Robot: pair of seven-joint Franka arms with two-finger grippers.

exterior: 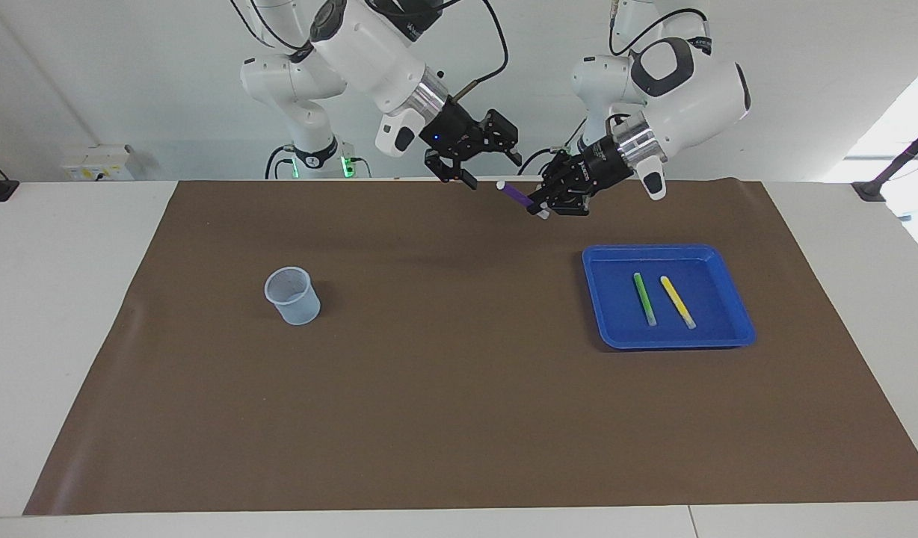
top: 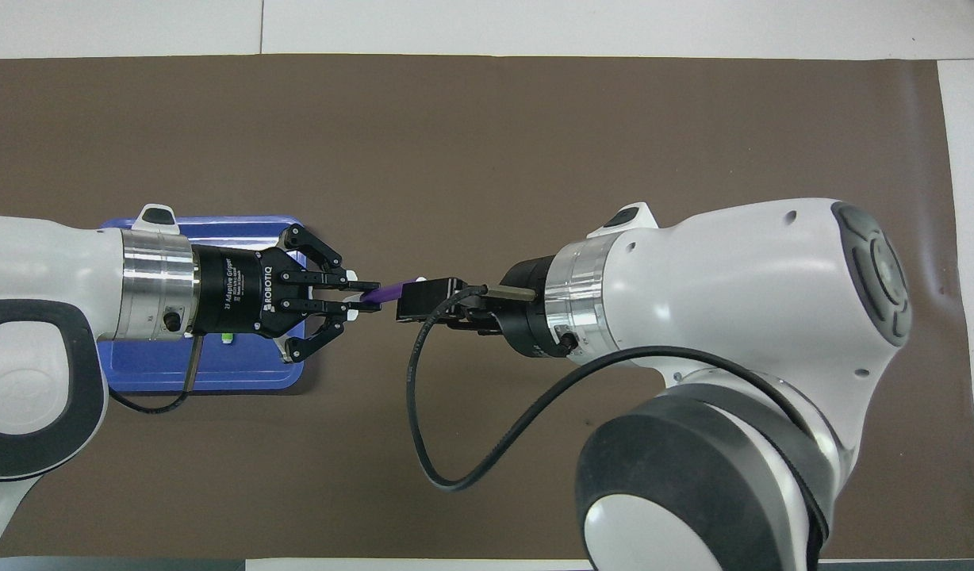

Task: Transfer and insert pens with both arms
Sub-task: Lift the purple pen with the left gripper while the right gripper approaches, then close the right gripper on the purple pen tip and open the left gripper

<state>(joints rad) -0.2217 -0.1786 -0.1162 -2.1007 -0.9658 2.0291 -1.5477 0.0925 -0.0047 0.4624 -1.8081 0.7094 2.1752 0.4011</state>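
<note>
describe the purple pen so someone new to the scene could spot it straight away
Start at the blue tray toward the left arm's end of the brown mat. The left gripper hangs above the mat beside it, shut on the purple pen. Its green and yellow neighbours lie in the tray.

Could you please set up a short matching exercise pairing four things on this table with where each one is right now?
Things:
1. purple pen
2. green pen
3. cup
4. right hand

Places:
A. lying in the blue tray
B. standing on the mat toward the right arm's end
C. open in the air, by the purple pen's free end
D. gripped in the left hand

Pairs: 1-D, 2-A, 3-B, 4-C
</note>
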